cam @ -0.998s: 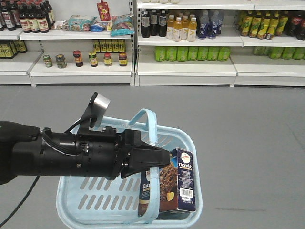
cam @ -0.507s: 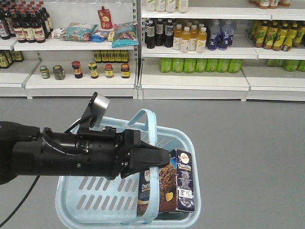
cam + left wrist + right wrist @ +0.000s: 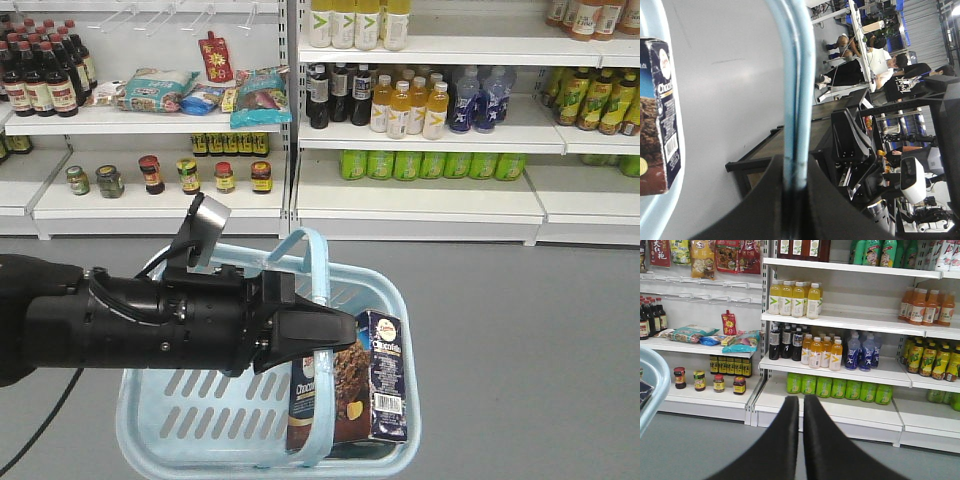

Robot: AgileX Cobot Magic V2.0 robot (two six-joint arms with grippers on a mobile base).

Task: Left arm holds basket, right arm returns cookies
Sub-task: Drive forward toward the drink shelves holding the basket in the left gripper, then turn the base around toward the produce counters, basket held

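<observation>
My left gripper is shut on the curved handle of the light blue basket, which hangs below it above the grey floor. In the left wrist view the handle runs straight into the closed black jaws of the left gripper. The navy cookies box stands upright in the basket's right end, and shows beside the basket rim as the cookies. My right gripper is shut with nothing in it and points at the shelves; the basket's edge lies at its left.
Store shelves span the back, holding juice and water bottles, green bottles, sauce jars and snack bags. Grey floor lies between me and them. Behind, the left wrist view shows desks and seated people.
The shelves have slid lower in the front view and look a little nearer. The left arm, basket and cookies box keep the same pose.
</observation>
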